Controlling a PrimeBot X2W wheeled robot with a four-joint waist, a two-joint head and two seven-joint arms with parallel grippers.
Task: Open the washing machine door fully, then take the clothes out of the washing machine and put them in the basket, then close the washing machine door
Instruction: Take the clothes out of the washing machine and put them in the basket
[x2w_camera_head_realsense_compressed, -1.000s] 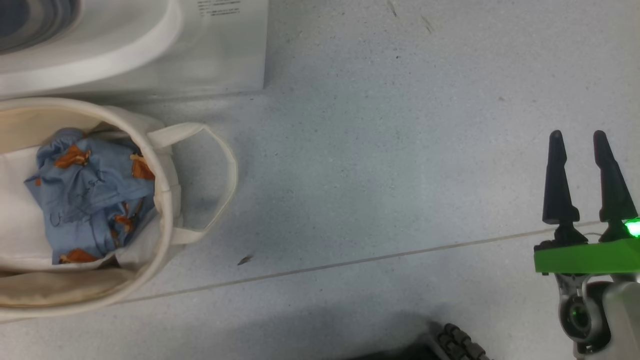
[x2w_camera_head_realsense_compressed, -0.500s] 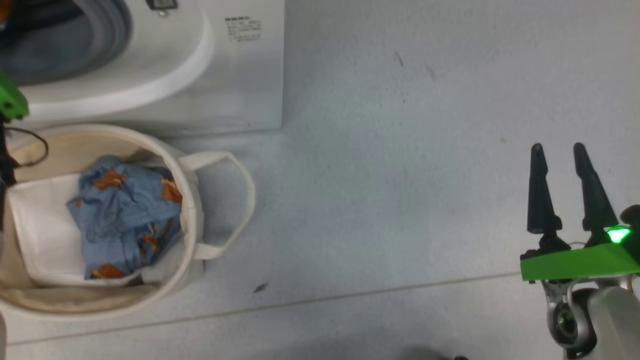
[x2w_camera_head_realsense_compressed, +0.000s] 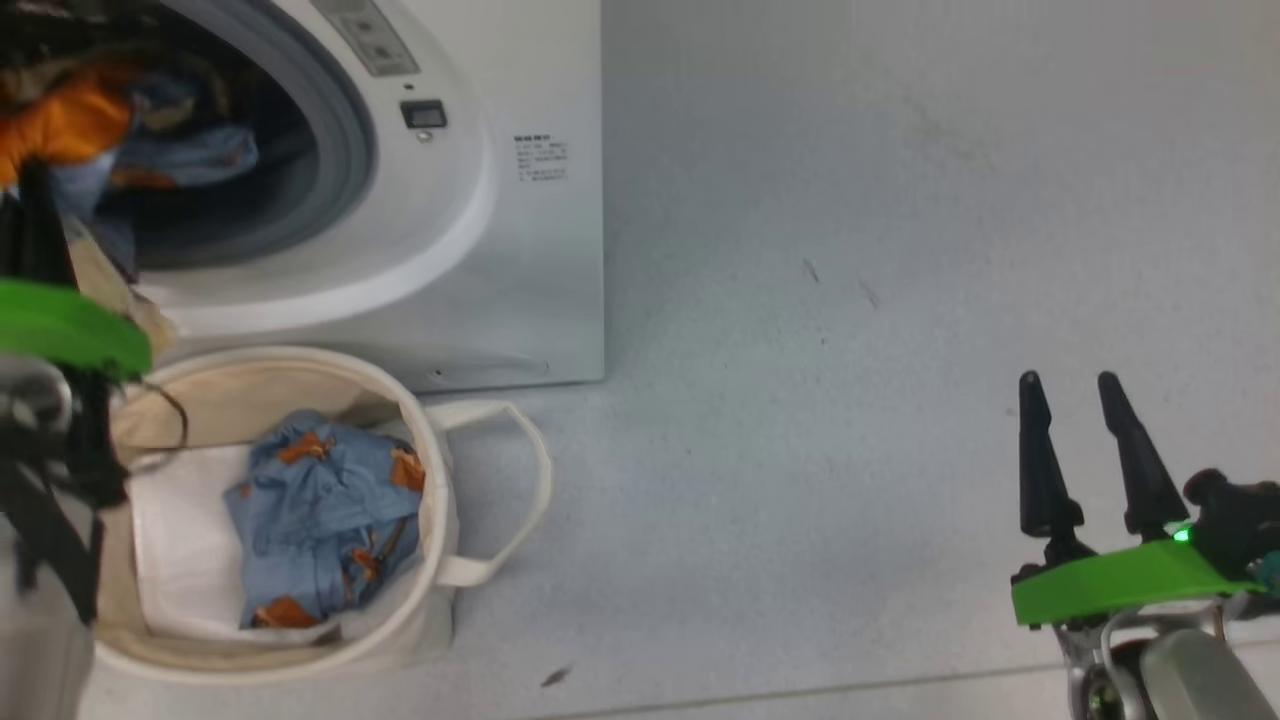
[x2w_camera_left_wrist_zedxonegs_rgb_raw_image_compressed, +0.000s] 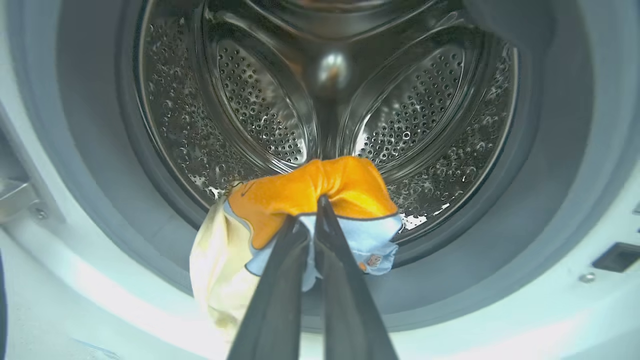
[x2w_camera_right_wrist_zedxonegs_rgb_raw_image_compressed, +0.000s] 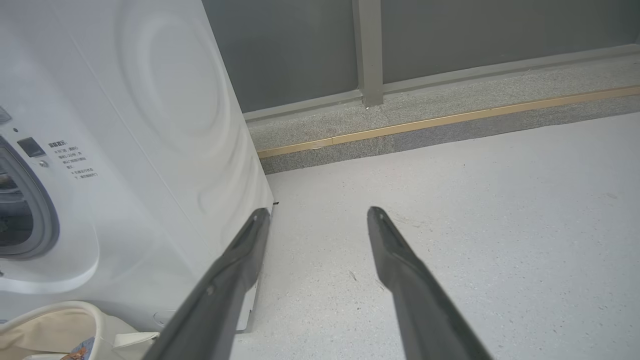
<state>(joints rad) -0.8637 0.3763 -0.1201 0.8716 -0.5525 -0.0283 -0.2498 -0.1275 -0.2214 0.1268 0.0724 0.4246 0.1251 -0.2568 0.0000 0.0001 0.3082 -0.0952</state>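
Left pincer clenched on clothes: orange, blue and cream bunch at drum mouth of washer, hanging over grey rim. Perforated steel drum behind it. Second blue-orange garment lies in basket, on white sheet. Basket on floor, just before washer. Right pincer released, fingers apart, grasping nothing, above floor, well right of washer.
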